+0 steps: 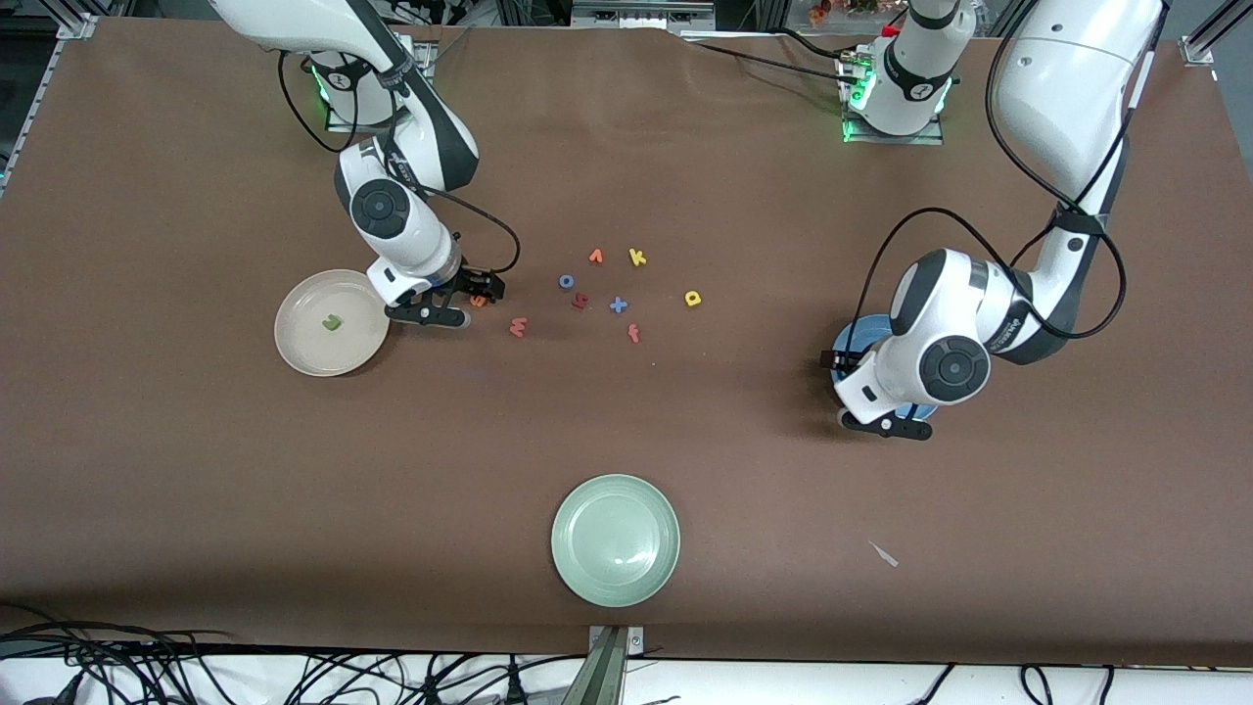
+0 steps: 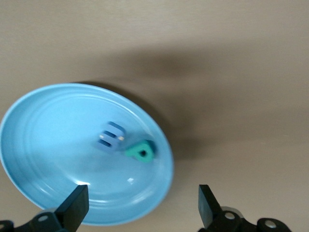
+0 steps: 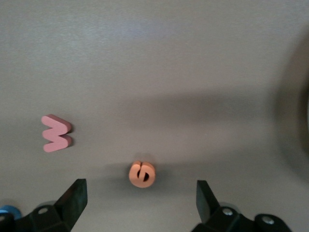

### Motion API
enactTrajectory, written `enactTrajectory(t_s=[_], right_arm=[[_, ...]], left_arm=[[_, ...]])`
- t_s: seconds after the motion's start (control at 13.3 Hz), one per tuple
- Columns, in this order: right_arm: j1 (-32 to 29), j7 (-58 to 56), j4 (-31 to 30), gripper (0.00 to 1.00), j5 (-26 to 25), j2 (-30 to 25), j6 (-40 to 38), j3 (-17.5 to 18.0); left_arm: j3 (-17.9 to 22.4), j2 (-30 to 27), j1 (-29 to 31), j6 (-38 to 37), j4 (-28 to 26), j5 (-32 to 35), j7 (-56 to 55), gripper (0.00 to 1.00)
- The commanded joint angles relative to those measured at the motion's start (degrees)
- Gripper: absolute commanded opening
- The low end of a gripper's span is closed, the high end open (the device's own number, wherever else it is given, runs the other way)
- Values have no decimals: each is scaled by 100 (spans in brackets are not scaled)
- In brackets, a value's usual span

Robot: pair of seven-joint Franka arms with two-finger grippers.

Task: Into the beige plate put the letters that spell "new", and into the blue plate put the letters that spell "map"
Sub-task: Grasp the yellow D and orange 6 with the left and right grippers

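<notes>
Presently, from the front view we list: a brown desk (image 1: 196,470); a beige plate (image 1: 303,348) toward the right arm's end, with the green n (image 1: 333,321) lying in it; the right gripper (image 1: 468,300) low beside that plate, over the orange e (image 1: 479,302); the salmon-red w (image 1: 518,326) just beside it on the desk; among the loose letters, a yellow a (image 1: 693,298), a yellow k (image 1: 637,258), an orange v (image 1: 595,257), a blue o (image 1: 566,281) and a dark red letter (image 1: 580,302); a pale green plate (image 1: 615,539) nearest the camera; the left gripper (image 1: 886,416) over the blue plate (image 1: 844,345), which the arm mostly hides. From the left wrist view we list: jaws spread wide and holding nothing, the blue plate (image 2: 43,145) beneath, with the periwinkle m (image 2: 111,137) and the teal p (image 2: 141,152) touching near its middle. From the right wrist view we list: jaws spread wide, empty, with the orange e (image 3: 142,174) on the desk between them and the w (image 3: 56,133) apart.
</notes>
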Motion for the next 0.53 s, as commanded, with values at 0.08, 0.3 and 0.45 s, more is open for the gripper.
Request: enactTrajectory(t_s=[0.08,0.3,0.45], right_arm=[[107,83,-339,100,2,-7,615,6],[247,65,-453,100,-77,81,799,-3],[247,30,-453,97,-129,168,809,-11]], left_arm=[[-692,-298,-15,-215,-151,87,-1371,99],[-1220,-219,-58,-110,-317,95,-2411,95],[-1274,-149,-260,205,-406,95,-3007,94]])
